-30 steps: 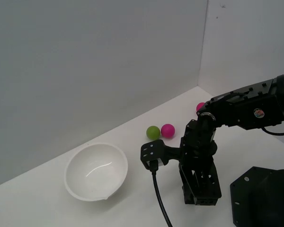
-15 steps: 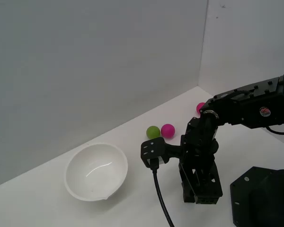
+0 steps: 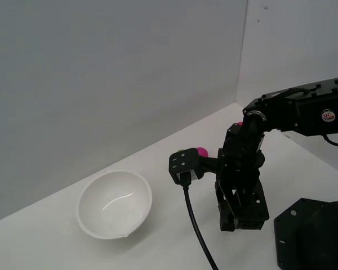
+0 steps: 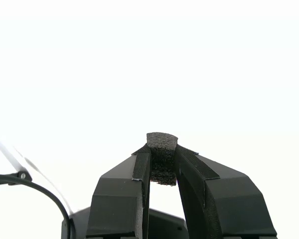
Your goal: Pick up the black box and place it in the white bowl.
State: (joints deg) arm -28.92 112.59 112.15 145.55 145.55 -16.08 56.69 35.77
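1. Pinching the black box [image 4: 162, 160] between the two fingers [image 4: 123, 199] of the gripper [image 4: 162, 158], jaws nearly closed, touching its sides.
2. Sticking out a little past the fingertips, with the rest of the cube sitting between the pads.
3. Pointing the gripper [image 3: 243, 216] downward, close over the white table [image 3: 56, 247], near the exterior view's right; the cube itself being hidden there.
4. Standing well apart, toward the exterior view's left: the white bowl [image 3: 115, 203], upright.
5. Showing partly behind the arm, farther back: a green ball [image 3: 183, 151] and two pink balls [image 3: 202, 151].
6. Hanging from the wrist: a black cable [image 3: 198, 239].
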